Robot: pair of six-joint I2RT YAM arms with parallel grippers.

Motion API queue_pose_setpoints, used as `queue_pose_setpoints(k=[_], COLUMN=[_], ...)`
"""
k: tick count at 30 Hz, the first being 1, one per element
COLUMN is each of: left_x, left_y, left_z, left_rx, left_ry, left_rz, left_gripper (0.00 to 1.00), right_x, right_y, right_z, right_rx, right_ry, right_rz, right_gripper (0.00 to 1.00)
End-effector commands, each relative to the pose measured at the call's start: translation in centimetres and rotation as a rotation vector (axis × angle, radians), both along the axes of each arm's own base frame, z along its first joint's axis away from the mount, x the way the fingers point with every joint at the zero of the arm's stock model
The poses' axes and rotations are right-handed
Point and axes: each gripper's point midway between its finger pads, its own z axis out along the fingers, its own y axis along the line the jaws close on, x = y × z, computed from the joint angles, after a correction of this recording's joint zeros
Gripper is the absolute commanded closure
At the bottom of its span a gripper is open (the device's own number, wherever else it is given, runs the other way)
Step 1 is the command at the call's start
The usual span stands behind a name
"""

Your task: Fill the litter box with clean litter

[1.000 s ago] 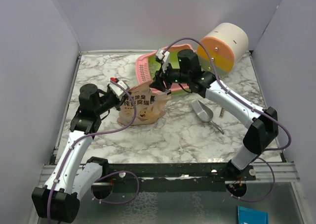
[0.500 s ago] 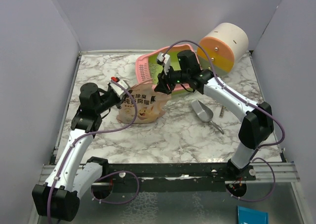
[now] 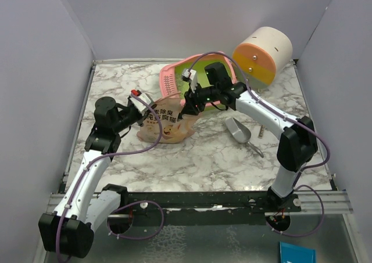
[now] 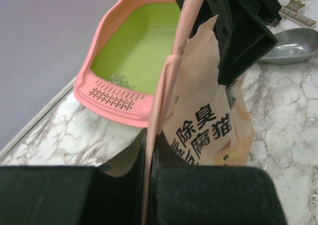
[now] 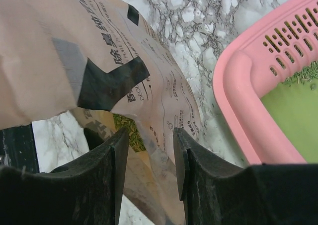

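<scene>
The tan pouch [image 3: 165,122] stands on the marble table just in front of the pink litter box [image 3: 170,84], which has a green inside [image 4: 136,51]. My left gripper [image 3: 142,110] is shut on the pouch's pinkish side seam [image 4: 164,96]. My right gripper [image 3: 189,103] is open at the pouch's torn top, with a flap of the pouch wall [image 5: 164,101] between its fingers [image 5: 107,155] but not pinched. Greenish litter [image 5: 126,130] shows inside the pouch. A few granules [image 4: 118,79] lie in the box by the slotted grille.
A grey metal scoop [image 3: 238,129] lies on the table to the right of the pouch. The round white-orange-yellow cabinet [image 3: 261,54] stands at the back right. Grey walls close in the table on three sides.
My right gripper has moved lower, from over the litter box's near rim down to the pouch's open top. The left gripper still holds the pouch, which has shifted slightly.
</scene>
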Motion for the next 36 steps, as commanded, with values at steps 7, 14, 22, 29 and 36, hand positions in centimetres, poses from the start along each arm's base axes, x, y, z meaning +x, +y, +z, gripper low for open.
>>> queue_pose_setpoints(k=[7, 14, 22, 29, 36], left_x=[-0.7, -0.4, -1.3, -2.1, -2.8], left_y=[-0.5, -0.9, -1.2, -1.0, -0.7], left_z=[10.6, 10.9, 11.8, 12.0, 10.9], left_rx=[-0.065, -0.071, -0.099, -0.102, -0.1], left_ry=[-0.431, -0.435, -0.465, -0.488, -0.486], left_rz=[-0.041, -0.063, -0.092, -0.089, -0.076], left_gripper=[1.0, 1.0, 1.0, 1.0, 1.0], right_x=[0.1, -2.9, -2.1, 1.9, 4.4], right_y=[-0.9, -2.4, -1.6, -2.1, -2.1], right_z=[0.0, 0.7, -1.1, -2.6, 3.8], right_rx=[-0.084, -0.099, -0.118, -0.178, 0.096], right_ry=[0.037, 0.06, 0.098, 0.062, -0.018], right_rz=[-0.017, 0.032, 0.03, -0.203, -0.471], right_gripper=[0.6, 0.62, 0.66, 0.99, 0.99])
